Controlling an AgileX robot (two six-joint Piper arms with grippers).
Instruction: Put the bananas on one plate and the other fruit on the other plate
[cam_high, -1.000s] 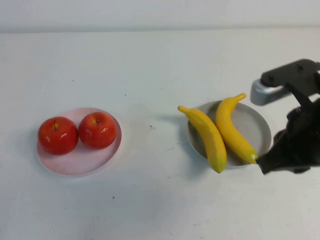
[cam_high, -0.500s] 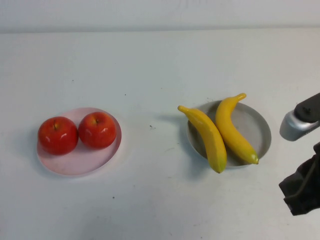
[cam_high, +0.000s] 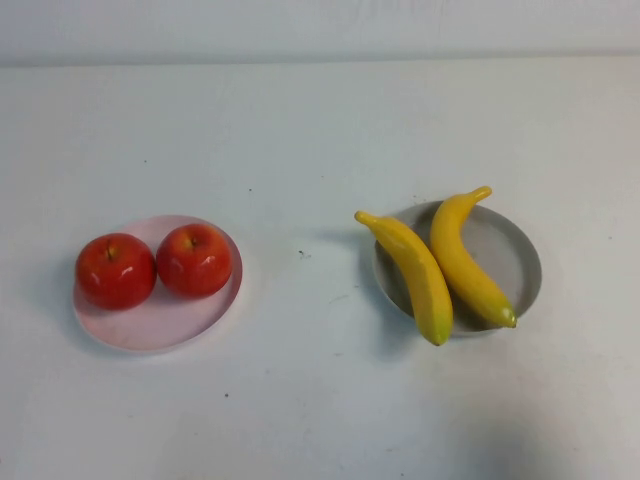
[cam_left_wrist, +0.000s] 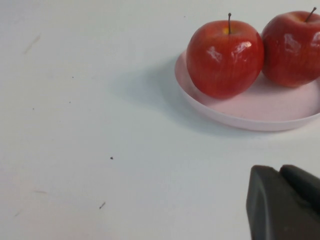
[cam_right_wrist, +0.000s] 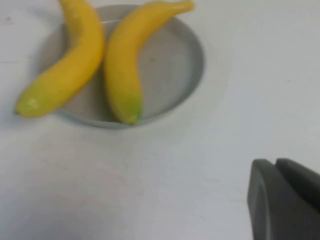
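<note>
My right arm has pulled back out of the high view — right gripper (cam_right_wrist: 285, 200) and left gripper (cam_left_wrist: 285, 202) both have fingers closed, empty. The bananas (cam_high: 440, 265) lie on the grey plate (cam_high: 515, 255), apples (cam_high: 155, 265) on the pink plate (cam_high: 150, 330) — sorting looks done.

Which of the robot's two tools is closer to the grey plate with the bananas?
Right. The right tool, shut, hangs just off the grey plate holding the bananas. The left tool, shut, sits by the pink plate, across the table.
</note>
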